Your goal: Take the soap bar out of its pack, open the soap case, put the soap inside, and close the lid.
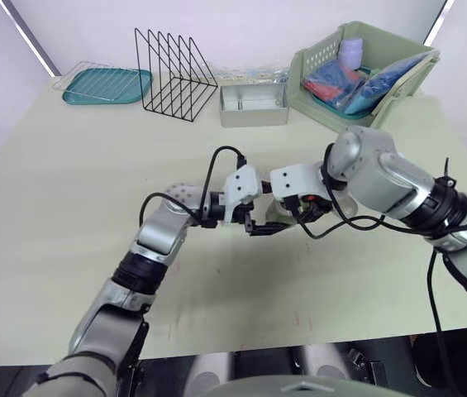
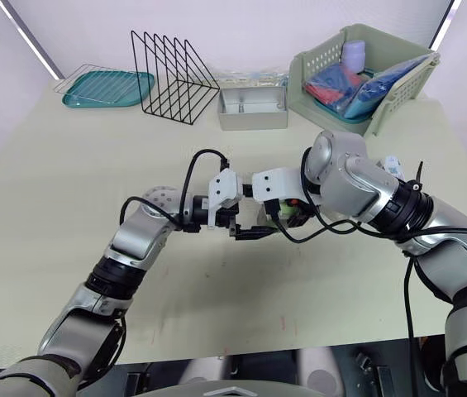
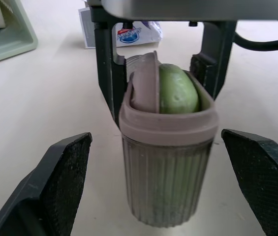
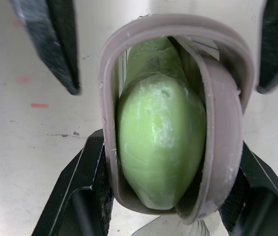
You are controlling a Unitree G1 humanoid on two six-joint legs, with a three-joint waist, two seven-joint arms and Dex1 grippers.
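Note:
A grey-brown ribbed soap case [image 3: 166,162] stands on end, with the green soap bar [image 4: 161,142] sitting inside it. Its lid [image 3: 146,88] is tilted, one edge tucked into the mouth beside the soap. My right gripper [image 4: 170,162] is shut on the case from both sides, and its black fingers [image 3: 107,73] show behind the case. My left gripper [image 1: 254,225] faces it at the table's middle, open, with its pads [image 3: 65,172] apart on either side of the case and not touching it. The white soap pack [image 3: 136,33] lies on the table behind.
Along the back of the table [image 1: 68,190] stand a teal tray [image 1: 105,85], a black wire rack [image 1: 171,74], a small metal tin [image 1: 254,105] and a green basket [image 1: 382,99] holding several items. Cables loop off both wrists.

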